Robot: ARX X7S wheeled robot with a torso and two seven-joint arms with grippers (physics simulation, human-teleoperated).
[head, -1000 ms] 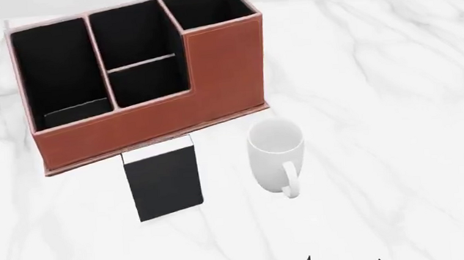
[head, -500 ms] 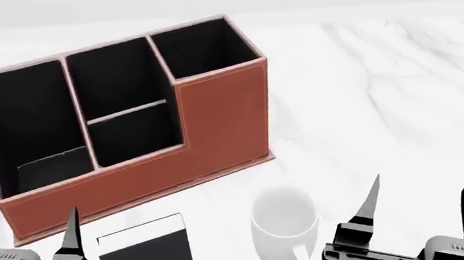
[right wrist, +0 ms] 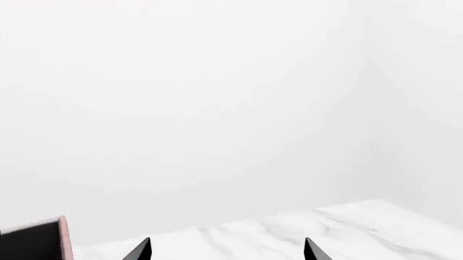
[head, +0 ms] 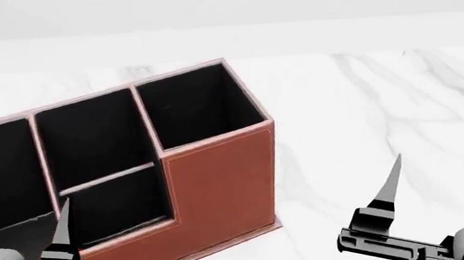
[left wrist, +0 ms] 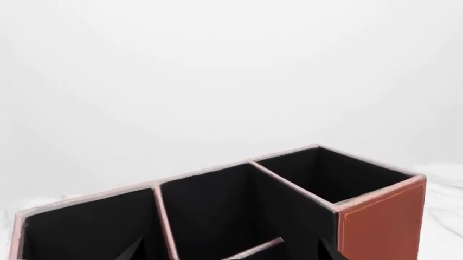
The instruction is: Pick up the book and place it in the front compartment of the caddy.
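Note:
The book is out of view in every current view. The reddish-brown caddy [head: 219, 186] with black lining stands at the left of the head view, its taller end section to the right and the middle section split by a divider. It also shows in the left wrist view [left wrist: 380, 222], and one corner of it shows in the right wrist view [right wrist: 32, 241]. My left gripper [head: 21, 212] is open and empty, in front of the caddy's low sections [left wrist: 231, 252]. My right gripper [head: 446, 176] is open and empty over bare table to the right of the caddy [right wrist: 227, 249].
The white marble table [head: 361, 108] runs back to a plain white wall [head: 223, 2]. The white mug is out of view.
The head view has swung upward: the caddy has slid down in the picture, and the book and mug have dropped out of view. Both open grippers have risen higher into view.

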